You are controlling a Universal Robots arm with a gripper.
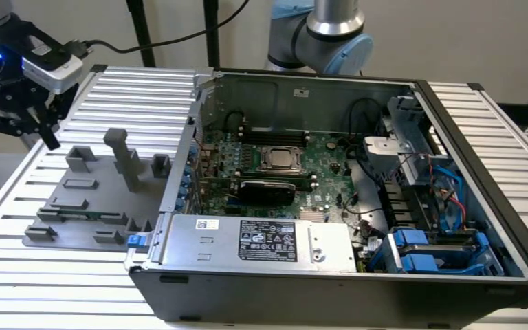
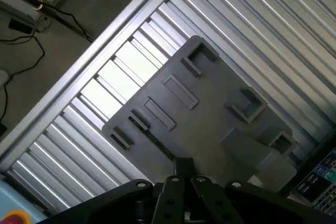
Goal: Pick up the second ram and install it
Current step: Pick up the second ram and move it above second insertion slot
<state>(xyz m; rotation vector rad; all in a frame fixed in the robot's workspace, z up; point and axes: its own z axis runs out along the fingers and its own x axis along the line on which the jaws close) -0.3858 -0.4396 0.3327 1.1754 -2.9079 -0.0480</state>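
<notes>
Approaching step: gripper (image 1: 49, 137) hangs above grey holder (image 1: 67, 237); second ram (image 1: 80, 214) unpicked in its slot.
Fingers (image 2: 181, 167): clenched, empty.
Need: likely parting them squarely over the ram.

I can't read any wording from here: the black label (image 1: 266, 242) on the power supply (image 1: 333, 256) carries white print and symbols too small to make out.

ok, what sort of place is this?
Probably a robotics lab bench for PC assembly: an open computer case with its motherboard exposed, on a slatted aluminium table, a grey holder plate carrying a green ram stick beside it, and a robot arm behind.
</notes>
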